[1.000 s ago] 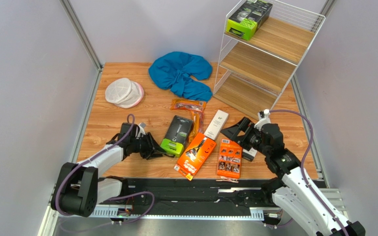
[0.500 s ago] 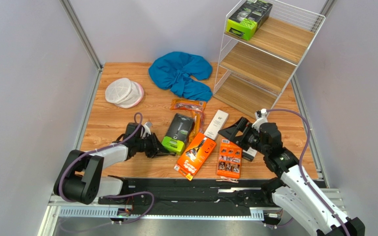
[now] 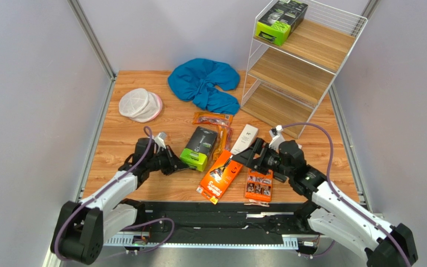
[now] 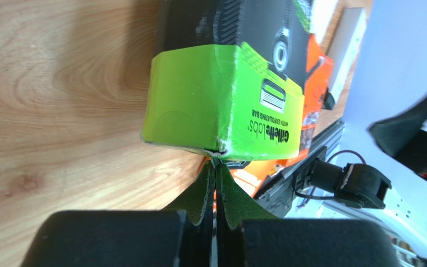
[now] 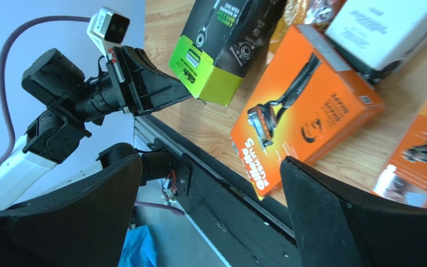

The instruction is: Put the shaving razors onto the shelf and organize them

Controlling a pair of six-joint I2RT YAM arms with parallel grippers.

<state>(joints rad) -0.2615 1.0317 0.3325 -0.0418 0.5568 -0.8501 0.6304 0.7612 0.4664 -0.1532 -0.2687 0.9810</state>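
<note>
Left pincer [image 3: 180, 165] over wooden table [image 3: 122, 140], grey walls [image 3: 32, 83]

Left gripper [image 3: 175, 164]: arm stretched further forward; closed fingertips now wedged at the lower edge of the lime-green-and-black box [image 3: 200, 147].
Box: near end nudged slightly away from the arms, seemingly tipped up.
Right gripper [image 3: 246, 153]: swung leftward, fingers spread; now above the near end of the slim white box [image 3: 244, 140], beside the orange carton [image 3: 221, 176].
</note>
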